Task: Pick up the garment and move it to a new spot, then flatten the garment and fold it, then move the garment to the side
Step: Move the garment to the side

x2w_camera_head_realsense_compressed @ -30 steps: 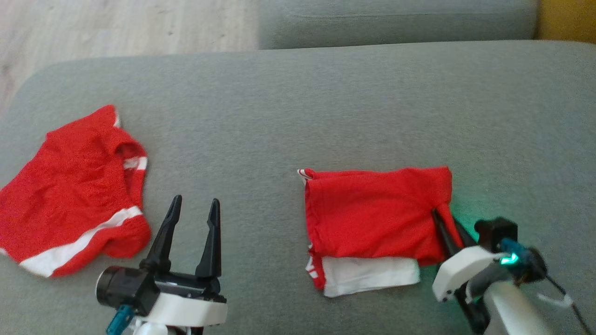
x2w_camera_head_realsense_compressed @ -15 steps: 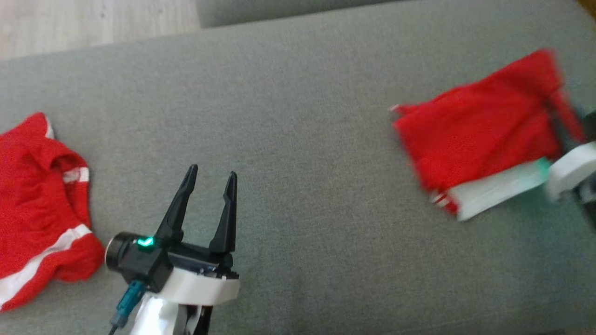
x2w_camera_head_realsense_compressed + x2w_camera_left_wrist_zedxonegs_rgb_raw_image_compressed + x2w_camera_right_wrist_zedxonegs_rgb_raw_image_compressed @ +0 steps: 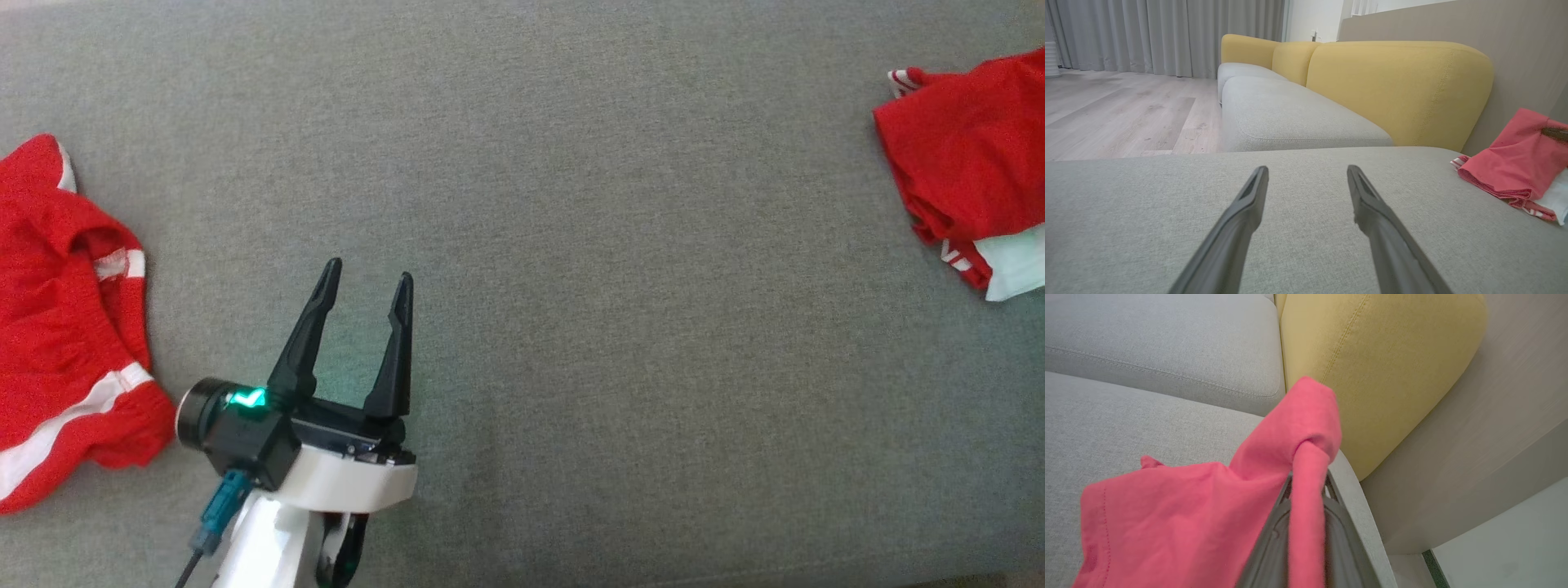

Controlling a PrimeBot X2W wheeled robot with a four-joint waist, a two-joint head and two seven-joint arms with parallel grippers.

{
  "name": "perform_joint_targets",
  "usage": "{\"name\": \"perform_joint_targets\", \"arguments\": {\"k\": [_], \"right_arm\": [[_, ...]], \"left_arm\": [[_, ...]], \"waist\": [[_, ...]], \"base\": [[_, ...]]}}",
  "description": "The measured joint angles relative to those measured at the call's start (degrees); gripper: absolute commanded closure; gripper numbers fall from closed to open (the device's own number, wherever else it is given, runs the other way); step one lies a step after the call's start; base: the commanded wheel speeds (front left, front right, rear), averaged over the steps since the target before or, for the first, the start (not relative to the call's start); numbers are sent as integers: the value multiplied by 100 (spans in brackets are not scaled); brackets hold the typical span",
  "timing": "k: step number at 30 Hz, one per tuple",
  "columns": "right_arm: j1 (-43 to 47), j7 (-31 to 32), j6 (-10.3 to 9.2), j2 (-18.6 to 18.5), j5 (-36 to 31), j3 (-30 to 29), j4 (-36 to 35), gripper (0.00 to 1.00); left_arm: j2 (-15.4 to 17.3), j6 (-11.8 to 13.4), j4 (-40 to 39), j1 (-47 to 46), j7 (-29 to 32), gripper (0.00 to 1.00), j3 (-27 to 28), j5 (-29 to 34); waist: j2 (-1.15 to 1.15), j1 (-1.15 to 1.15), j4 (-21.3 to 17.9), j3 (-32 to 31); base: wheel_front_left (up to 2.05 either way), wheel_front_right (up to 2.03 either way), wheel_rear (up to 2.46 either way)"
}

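Observation:
The garment point(image 3: 971, 155) is folded, red with a white layer underneath, and lies at the far right edge of the head view on the grey sofa seat point(image 3: 620, 245). In the right wrist view my right gripper point(image 3: 1308, 486) is shut on a bunched corner of the garment point(image 3: 1188, 514), which drapes over its fingers near the seat's rim. My left gripper point(image 3: 368, 271) stands open and empty over bare cushion at the lower left. The left wrist view shows the left gripper point(image 3: 1307, 169) open and the garment point(image 3: 1515, 163) far to its right.
Another red garment with white stripes point(image 3: 65, 327) lies crumpled at the left edge of the seat. A yellow backrest point(image 3: 1380, 375) and a beige wall point(image 3: 1494, 437) stand right behind the held garment. A second grey cushion point(image 3: 1290, 118) and wooden floor point(image 3: 1118, 110) lie beyond.
The head camera has shifted. My right gripper has carried the folded garment to the right end of the seat. The left gripper stays open.

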Motion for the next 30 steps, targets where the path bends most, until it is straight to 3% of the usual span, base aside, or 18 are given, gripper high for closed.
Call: {"name": "perform_joint_targets", "arguments": {"k": [4,5,6,7,19,23,30], "right_arm": [[-3,-47,0,32,0,1,224,100],[-13,-48,0,37,0,-1,285,80],[-13,-48,0,37,0,-1,285,13],[-31,-48,0,48,0,-7,341,0],[-225,-130,0,172,-119,-135,314,0],[-182,-153,0,513,-52,-140,-224,0],[633,-177,0,1187,89,-515,-1826,0]], "left_arm": [[0,-1,-1,1,0,0,70,-7],[0,-1,-1,1,0,0,78,-7],[0,-1,-1,1,0,0,78,-7],[0,-1,-1,1,0,0,81,-7],[0,-43,48,7,0,0,115,-63],[-2,-43,48,70,0,0,193,-90],[-4,-43,-80,343,-1,0,573,-148]], "waist": [[0,-1,14,3],[0,-1,13,4],[0,-1,13,4],[0,-1,13,5],[0,-1,-26,-275],[0,-1,-23,-540],[0,-2,41,-1064]], "base": [[0,0,0],[0,0,0],[0,0,0],[0,0,0],[0,0,0],[0,0,0],[0,0,0]]}}
